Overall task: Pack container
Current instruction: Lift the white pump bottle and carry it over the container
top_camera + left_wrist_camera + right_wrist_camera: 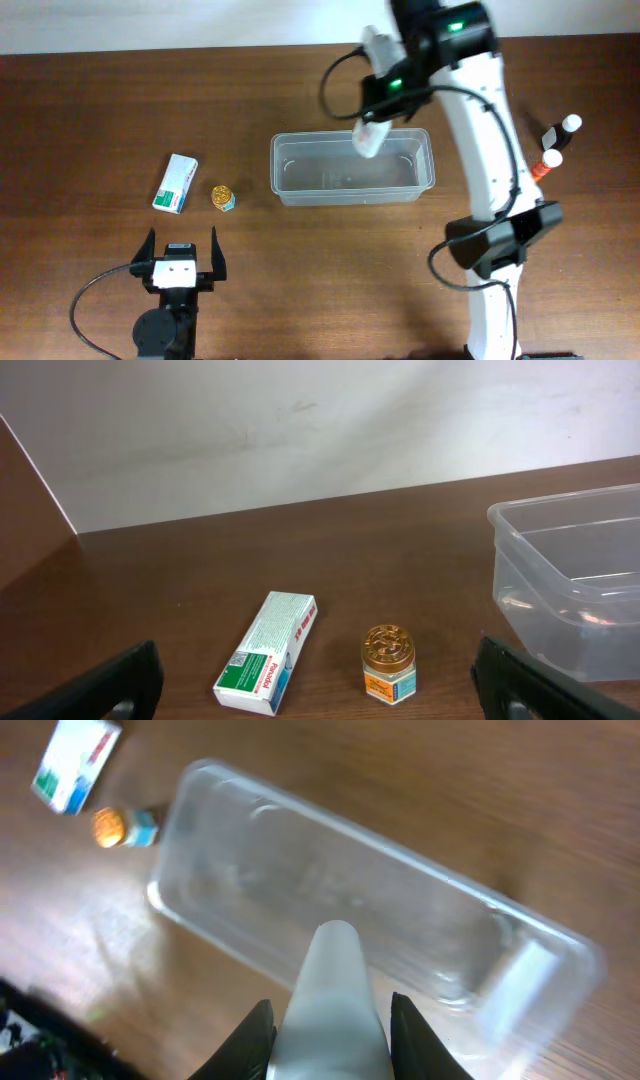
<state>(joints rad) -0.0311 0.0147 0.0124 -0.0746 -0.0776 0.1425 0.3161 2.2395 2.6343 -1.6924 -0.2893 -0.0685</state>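
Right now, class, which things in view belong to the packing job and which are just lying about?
In the job: container, white bottle, right gripper holding it.
Lying about: green-and-white box, gold-lidded jar, two small bottles, open left gripper.

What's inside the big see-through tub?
Nothing visible: the container looks empty. The right gripper holds a white bottle over it, covering part of the bottom.

Two tabletop arms: the right arm (490, 130) has glossy white links, black joint housings and two green lights, a looping black cable (323, 92) beside it; the left arm (160, 328) is black, with a round base, a white-faced wrist block, black fingers (216, 256) and a curling black lead (78, 302).
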